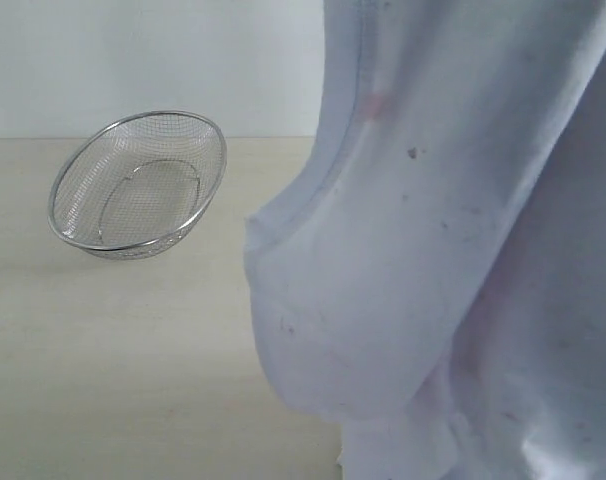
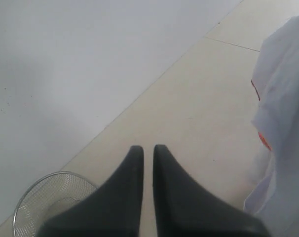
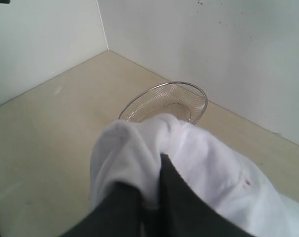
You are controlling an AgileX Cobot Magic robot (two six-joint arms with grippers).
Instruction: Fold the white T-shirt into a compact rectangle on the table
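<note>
No readable text; only red slivers on the white T-shirt (image 2: 287,98)

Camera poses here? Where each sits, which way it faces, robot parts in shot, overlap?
Exterior: raised, facing down across the table to a white wall; the white T-shirt hangs close, filling the right; no robot part shows.
Left wrist: behind the left gripper, looking down past its shut, empty fingers at table and wall.
Right wrist: behind the right gripper, which is shut on the T-shirt, facing a wall corner.
Shared: all three show the wire-mesh bowl and the T-shirt.
</note>
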